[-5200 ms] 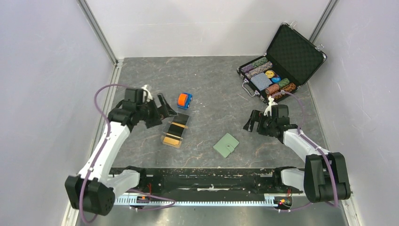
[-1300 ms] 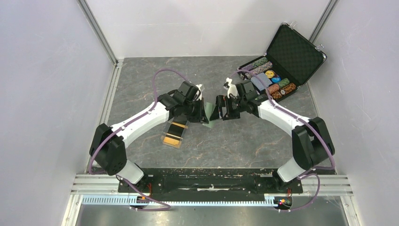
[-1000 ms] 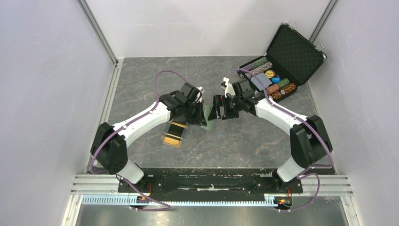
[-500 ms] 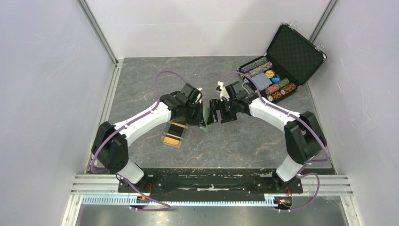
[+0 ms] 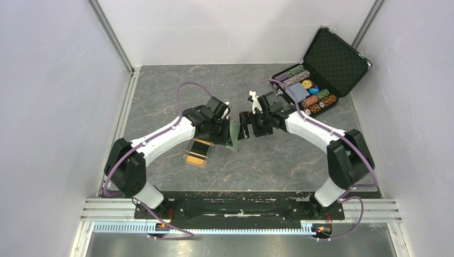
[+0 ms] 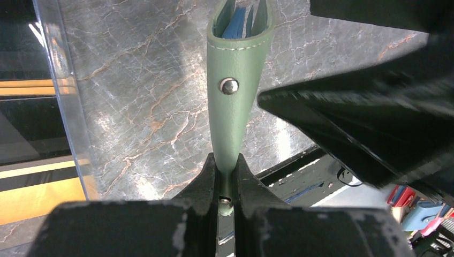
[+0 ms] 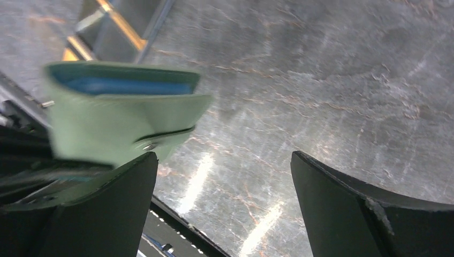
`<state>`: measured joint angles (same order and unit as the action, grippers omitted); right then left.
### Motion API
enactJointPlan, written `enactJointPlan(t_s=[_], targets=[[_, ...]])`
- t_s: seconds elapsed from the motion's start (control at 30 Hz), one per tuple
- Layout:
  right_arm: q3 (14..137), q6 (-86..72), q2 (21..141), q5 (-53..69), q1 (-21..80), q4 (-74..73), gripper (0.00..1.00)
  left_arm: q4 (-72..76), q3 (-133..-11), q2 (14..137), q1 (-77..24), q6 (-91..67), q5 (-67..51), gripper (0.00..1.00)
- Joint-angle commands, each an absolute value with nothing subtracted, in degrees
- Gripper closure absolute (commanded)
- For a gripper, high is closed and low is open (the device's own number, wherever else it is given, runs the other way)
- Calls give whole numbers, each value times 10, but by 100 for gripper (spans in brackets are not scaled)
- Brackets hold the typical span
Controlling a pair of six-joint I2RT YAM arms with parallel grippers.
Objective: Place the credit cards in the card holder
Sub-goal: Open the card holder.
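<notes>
The sage-green card holder (image 6: 235,101) hangs on edge above the table, its snap button facing the left wrist camera and pale blue pockets showing at its far end. My left gripper (image 6: 226,179) is shut on its near flap. In the top view the card holder (image 5: 235,134) sits between the left gripper (image 5: 228,134) and the right gripper (image 5: 245,126). The right gripper (image 7: 222,160) is open, with the card holder (image 7: 118,123) just beyond its left finger and nothing between the jaws. Black and orange-gold credit cards (image 5: 198,151) lie in a clear tray beneath the left arm.
An open black chip case (image 5: 316,75) stands at the back right. The clear tray's wall (image 6: 59,80) is close on the left of the held card holder. One right gripper finger (image 6: 369,123) looms at the right of the left wrist view.
Earlier the card holder lay flat near the table's front; now the left gripper holds it up. Over the last second the open right gripper has moved left, close to the holder.
</notes>
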<state>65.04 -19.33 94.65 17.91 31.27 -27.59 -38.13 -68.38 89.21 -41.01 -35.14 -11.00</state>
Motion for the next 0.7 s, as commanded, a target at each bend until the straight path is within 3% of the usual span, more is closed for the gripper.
enactJointPlan(t_s=[0.0,0.2,0.67], targets=[[642,-183,894,244,313,-214,2,-385,-687,895,-414,-363,-93,98],[629,-202,918,259,314,-191,2,-385,-694,902,-414,-361,-100,98],[657,-204,982,235,328,-204,15,-393,-698,900,-415,-362,-100,98]])
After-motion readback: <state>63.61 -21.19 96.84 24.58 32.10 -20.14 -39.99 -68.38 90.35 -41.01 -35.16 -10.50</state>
